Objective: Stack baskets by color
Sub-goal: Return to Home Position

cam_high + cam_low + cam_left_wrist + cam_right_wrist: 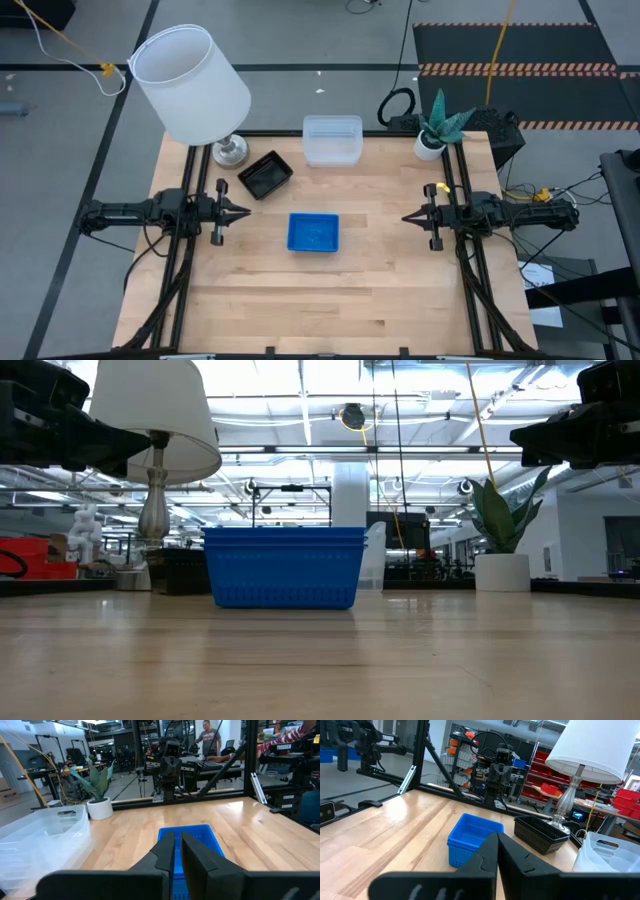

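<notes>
Tabletop (380, 290) | black stack (265, 175) plain overhead, half-hidden low | left hand (246, 212), right hand (405, 217) pressed together

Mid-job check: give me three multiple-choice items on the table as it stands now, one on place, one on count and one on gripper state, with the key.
1. Which stack stands nearest the lamp base? A. blue stack B. black stack C. clear stack
2. How many basket stacks stand on the table? A. two B. three C. nine
3. What does the right gripper hold? A. a blue basket B. a clear basket C. nothing

1 B: it sits right beside the base.
2 B: one blue, one black, one clear.
3 C: it hangs shut over bare wood, as does the left gripper opposite.
</notes>
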You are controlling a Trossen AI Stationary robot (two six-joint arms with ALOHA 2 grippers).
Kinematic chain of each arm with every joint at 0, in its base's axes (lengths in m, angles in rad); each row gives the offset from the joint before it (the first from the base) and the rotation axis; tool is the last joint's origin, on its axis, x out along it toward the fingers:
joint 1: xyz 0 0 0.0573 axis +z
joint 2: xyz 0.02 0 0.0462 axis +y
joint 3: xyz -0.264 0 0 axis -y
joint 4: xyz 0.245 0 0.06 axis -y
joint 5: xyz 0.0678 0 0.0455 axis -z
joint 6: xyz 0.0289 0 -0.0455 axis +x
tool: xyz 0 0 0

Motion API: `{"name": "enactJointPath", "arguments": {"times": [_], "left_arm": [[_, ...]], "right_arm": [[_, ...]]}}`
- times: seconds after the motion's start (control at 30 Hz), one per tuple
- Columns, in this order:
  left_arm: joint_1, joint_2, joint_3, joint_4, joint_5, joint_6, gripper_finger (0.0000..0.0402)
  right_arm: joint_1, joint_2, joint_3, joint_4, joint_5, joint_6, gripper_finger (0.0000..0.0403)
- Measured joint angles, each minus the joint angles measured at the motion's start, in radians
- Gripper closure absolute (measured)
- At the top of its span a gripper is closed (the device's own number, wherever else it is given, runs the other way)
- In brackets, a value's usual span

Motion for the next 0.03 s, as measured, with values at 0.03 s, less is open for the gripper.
{"name": "enactJointPath", "arguments": {"times": [0.03], "left_arm": [[0.000,0.000,0.000,0.000,0.000,0.000,0.0369]], "right_arm": [[0.000,0.000,0.000,0.000,0.000,0.000,0.0403]]}}
